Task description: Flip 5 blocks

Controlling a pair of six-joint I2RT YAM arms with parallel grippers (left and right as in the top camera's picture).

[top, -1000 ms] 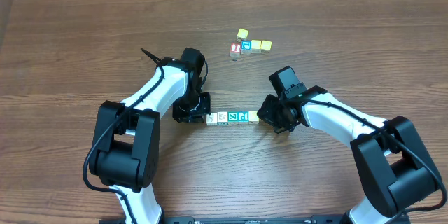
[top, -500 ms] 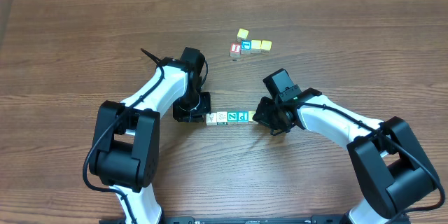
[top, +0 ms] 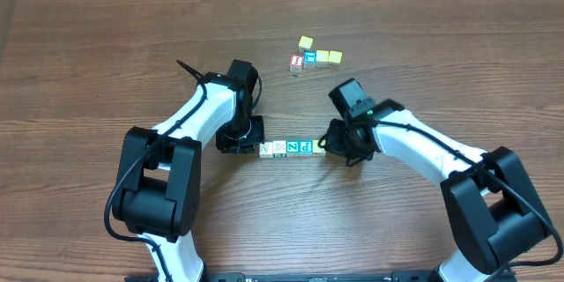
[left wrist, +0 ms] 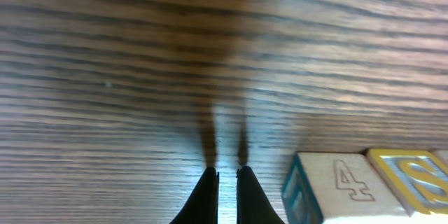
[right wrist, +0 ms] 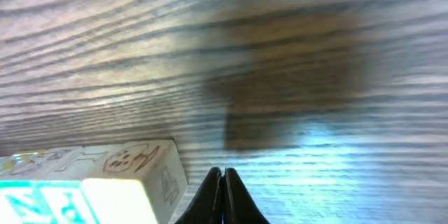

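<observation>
The five blocks [top: 293, 147] lay in one tight line on the table [top: 106, 70], just toward 6 o'clock of its middle. Running from 9 o'clock to 3 o'clock, they were a whitish block [top: 266, 149], a second whitish block [top: 279, 147], the green Z block [top: 293, 147], the teal block [top: 306, 146] and the pale yellow block [top: 318, 146], each touching the next.

The left gripper [top: 254, 142] sat at the line's 9 o'clock end, clenched on nothing. In its wrist view the tips met over bare wood, and the end block, its side marked 4, stood just beside them without touching.

The right gripper [top: 330, 147] sat at the 3 o'clock end, likewise clenched and empty, its tips just beside the pale end block.

Toward 12 o'clock of the line, well apart, lay a small cluster that included a red-faced cube [top: 297, 61] and a blue-faced cube [top: 309, 57].
</observation>
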